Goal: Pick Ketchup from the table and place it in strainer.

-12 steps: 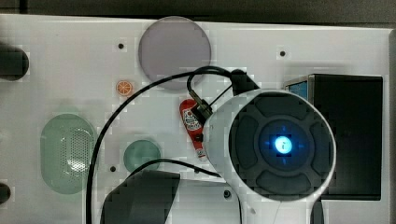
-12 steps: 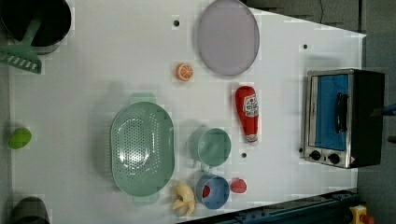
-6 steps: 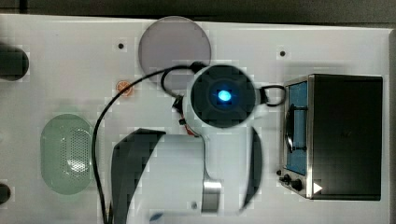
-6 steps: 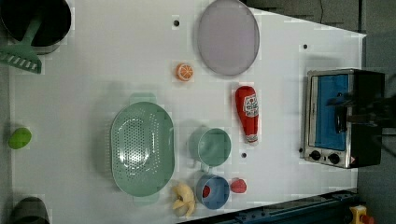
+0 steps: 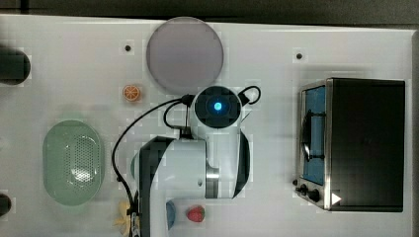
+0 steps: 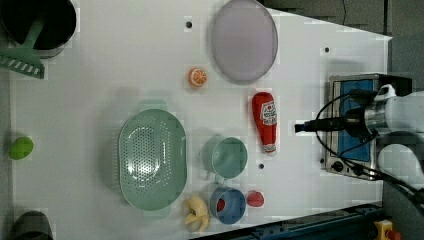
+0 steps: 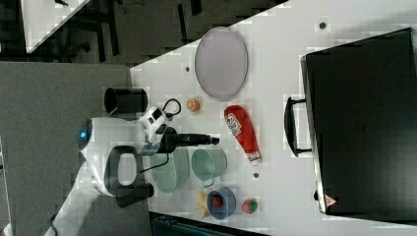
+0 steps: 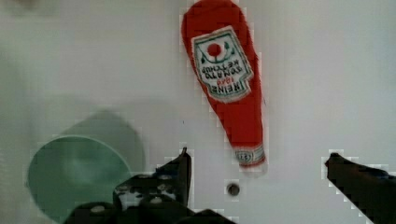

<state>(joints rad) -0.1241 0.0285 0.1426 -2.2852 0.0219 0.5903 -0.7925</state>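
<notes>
The strainer, a pale mint-green oval basket with a perforated floor, sat at centre-left of the left view, empty. A small pale-green bowl stood to its right. Right of that bowl, at the frame's centre, the ketchup lay flat on the white table, cap pointing toward the lower edge. It was a red squeeze bottle with a white label printed in red and green. Judged as handled, it should be light, its plastic wall yielding and somewhat slick; a hold across the broad labelled body looked safer than the tapering neck. In the wrist view the gripper stood wide open and empty, poised above the table just off the cap end.
</notes>
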